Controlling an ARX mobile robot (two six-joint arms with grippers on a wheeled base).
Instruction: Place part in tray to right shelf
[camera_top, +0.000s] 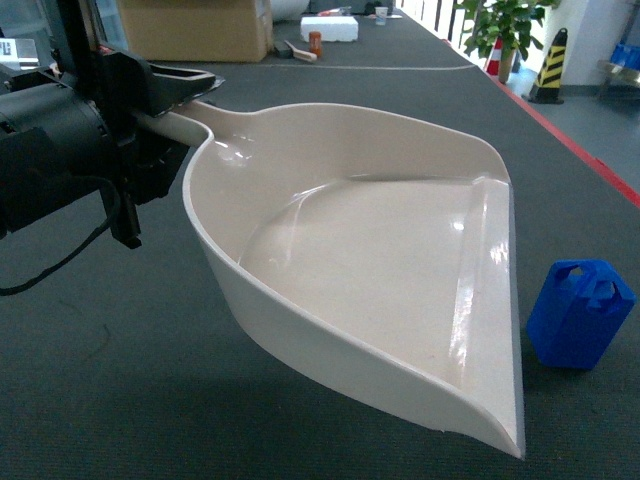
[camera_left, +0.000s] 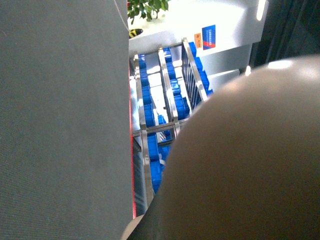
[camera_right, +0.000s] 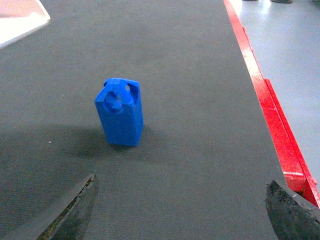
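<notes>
Here the small solid-blue plastic block (camera_right: 120, 112) stands upright on the dark grey mat, just beside the front lip of the wide beige plastic scoop tray (camera_top: 400, 260), not in it. The left gripper (camera_top: 165, 90) grips the tray's handle, holding it tilted; the right gripper (camera_right: 180, 205) is spread wide, short of the block. An off-centre closing could topple the tall block, and the slanted tray might let it slide out.
</notes>
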